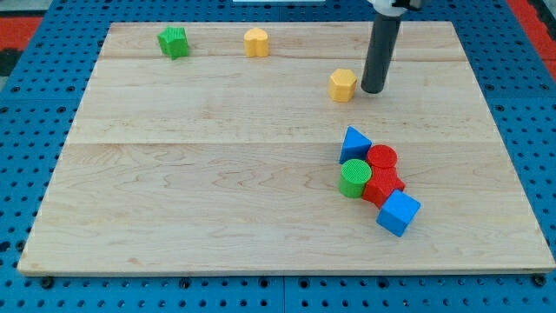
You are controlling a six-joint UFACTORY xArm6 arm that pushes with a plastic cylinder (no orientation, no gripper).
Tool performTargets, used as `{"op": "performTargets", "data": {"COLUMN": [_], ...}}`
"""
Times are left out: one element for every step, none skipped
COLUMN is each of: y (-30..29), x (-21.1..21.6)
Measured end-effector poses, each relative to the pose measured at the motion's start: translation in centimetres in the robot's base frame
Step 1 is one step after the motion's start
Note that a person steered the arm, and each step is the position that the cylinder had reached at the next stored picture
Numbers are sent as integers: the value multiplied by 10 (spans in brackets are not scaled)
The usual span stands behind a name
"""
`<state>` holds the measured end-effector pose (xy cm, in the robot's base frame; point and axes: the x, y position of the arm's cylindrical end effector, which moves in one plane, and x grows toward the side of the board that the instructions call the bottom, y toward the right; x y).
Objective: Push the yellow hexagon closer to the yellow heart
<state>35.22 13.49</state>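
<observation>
The yellow hexagon (343,85) lies on the wooden board right of centre, toward the view's top. The yellow heart (255,42) lies near the board's top edge, up and to the left of the hexagon. My tip (373,89) is at the end of the dark rod, just to the right of the yellow hexagon, close to it or touching its right side.
A green star-shaped block (174,42) sits at the top left. At the lower right is a cluster: blue triangle (354,143), red cylinder (381,158), green cylinder (354,177), a red block (382,187) and blue cube (399,213). The board (174,191) rests on a blue pegboard.
</observation>
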Motion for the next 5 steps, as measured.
{"op": "performTargets", "data": {"y": [-54,-76,-89,-161,-155], "x": [-16,-46,-15,-27,-43]}}
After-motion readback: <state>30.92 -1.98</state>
